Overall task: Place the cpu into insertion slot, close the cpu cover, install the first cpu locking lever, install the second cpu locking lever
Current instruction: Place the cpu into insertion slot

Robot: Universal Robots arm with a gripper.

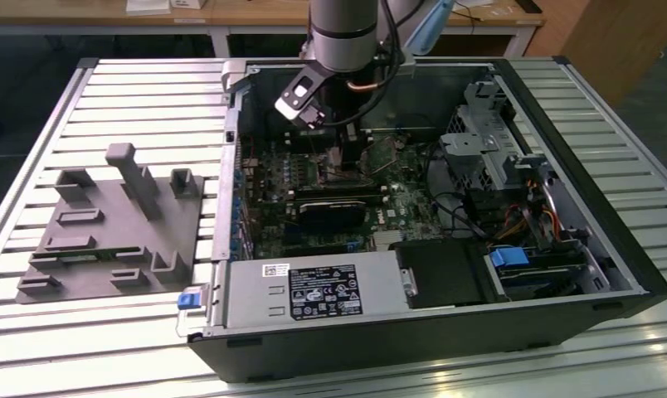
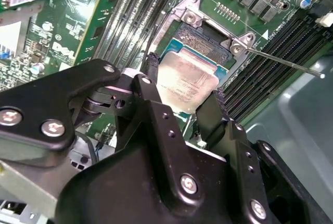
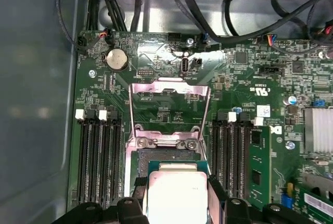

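Note:
My gripper (image 2: 183,91) is shut on the cpu (image 2: 188,75), a pale silver square chip held by two opposite edges between black fingers (image 2: 151,70). It is directly over the insertion slot (image 2: 204,35), whose dark centre and silver rim show just beyond the chip. Whether the chip touches the slot I cannot tell. In the first wrist view the cpu (image 3: 174,193) covers part of the slot (image 3: 165,156), and the cpu cover (image 3: 132,112) stands swung open behind it. A thin locking lever (image 2: 283,62) juts out beside the slot. In the exterior view the gripper (image 1: 339,157) reaches down into the case.
Black memory slots (image 3: 99,161) flank the socket on both sides. Cables (image 3: 208,21) run along the case wall. A black module (image 1: 333,211) lies on the board near the gripper. The power supply (image 1: 300,290) fills the near corner. A grey fixture (image 1: 112,224) sits on the exterior view's left.

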